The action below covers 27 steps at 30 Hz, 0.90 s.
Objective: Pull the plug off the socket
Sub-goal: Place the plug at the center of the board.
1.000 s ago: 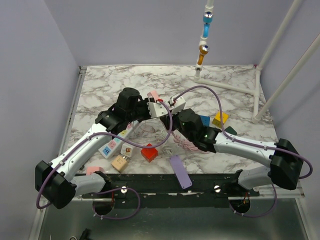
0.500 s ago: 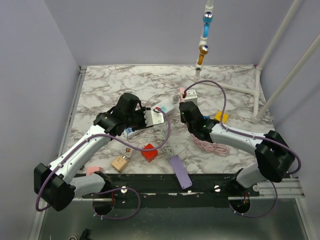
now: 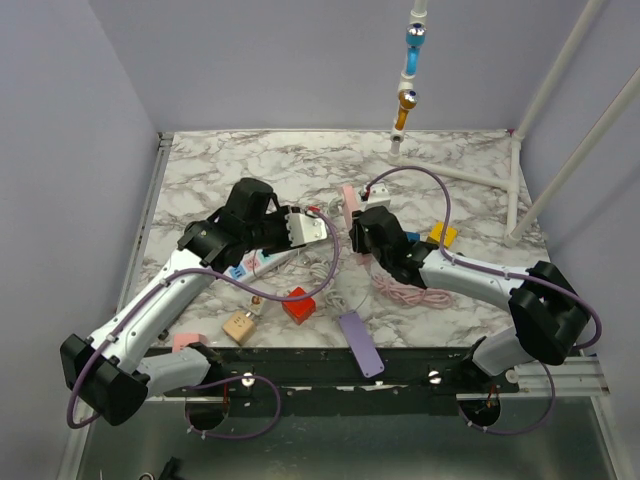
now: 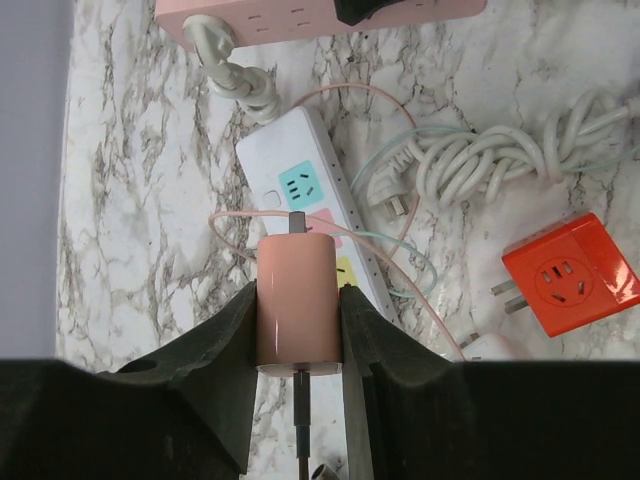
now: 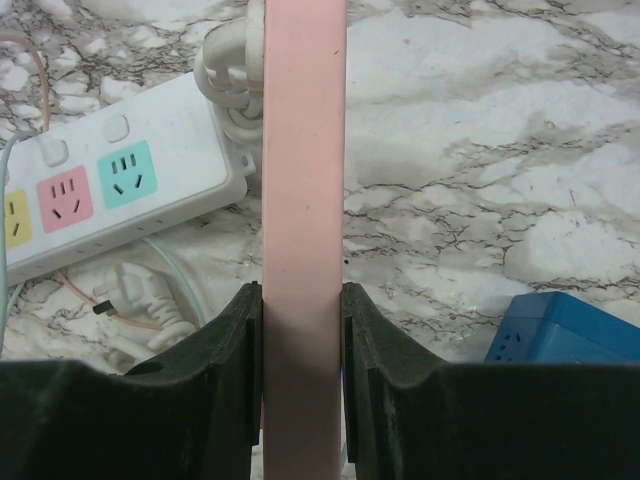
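Left gripper [image 4: 297, 305] clamps the plug [image 4: 297, 320], lengthwise between its fingers, prongs pointing away toward the strip [image 5: 303, 150], which the right gripper [image 5: 303, 310] pinches. A second ago the grippers were closer together.

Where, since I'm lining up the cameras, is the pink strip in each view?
Top external: pink strip just right of centre, at the right gripper.
Left wrist: lying along the top edge.
Right wrist: upright down the middle, clamped in the gripper.
Shared landmark: the white strip with coloured sockets.
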{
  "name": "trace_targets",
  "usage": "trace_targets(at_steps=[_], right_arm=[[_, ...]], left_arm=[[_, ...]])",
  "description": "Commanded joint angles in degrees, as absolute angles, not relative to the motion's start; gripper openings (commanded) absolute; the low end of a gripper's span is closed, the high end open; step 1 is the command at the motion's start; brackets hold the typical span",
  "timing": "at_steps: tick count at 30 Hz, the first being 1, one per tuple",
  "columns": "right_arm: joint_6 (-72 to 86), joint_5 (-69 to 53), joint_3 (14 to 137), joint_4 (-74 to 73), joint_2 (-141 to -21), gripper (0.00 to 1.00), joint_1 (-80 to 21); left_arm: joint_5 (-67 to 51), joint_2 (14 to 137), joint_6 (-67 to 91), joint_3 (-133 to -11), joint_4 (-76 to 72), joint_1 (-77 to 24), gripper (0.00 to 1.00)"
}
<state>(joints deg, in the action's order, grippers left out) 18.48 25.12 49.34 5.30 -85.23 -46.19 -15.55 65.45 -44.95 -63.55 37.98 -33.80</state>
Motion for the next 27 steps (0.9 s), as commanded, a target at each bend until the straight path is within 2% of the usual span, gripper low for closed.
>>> trace_targets(at_steps=[1, 9, 13, 18, 21, 24, 27], right_arm=[[19.95, 22.84, 51.06, 10.69, -83.38, 0.01, -46.67], [20.70, 21.23, 57.37, 8.71, -84.61, 0.01, -46.00], [20.18, 19.77, 58.71, 8.02, -83.30, 0.01, -44.60], [19.41, 19.89, 58.54, 6.61, -81.98, 0.01, -44.12], [20.01, 19.62, 57.36, 6.64, -81.49, 0.01, -43.80], [20.76, 19.51, 57.00, 6.77, -81.74, 0.01, -43.69], [21.35, 19.34, 57.22, 6.92, -81.74, 0.01, -43.48]], left_arm=[[-21.68, 64.17, -43.02, -66.00, 42.68, -33.64, 0.00], [-25.95, 63.86, -40.70, -64.39, 43.33, -35.94, 0.00], [-21.59, 63.28, -37.86, -61.25, 40.56, -35.63, 0.00], [-19.46, 66.44, -31.15, -60.97, 40.86, -27.16, 0.00], [-21.36, 65.89, -33.00, -58.58, 43.30, -27.37, 0.00], [-21.16, 63.74, -34.36, -54.28, 40.68, -31.05, 0.08], [-18.26, 65.86, -34.97, -52.53, 38.86, -33.86, 0.26]])
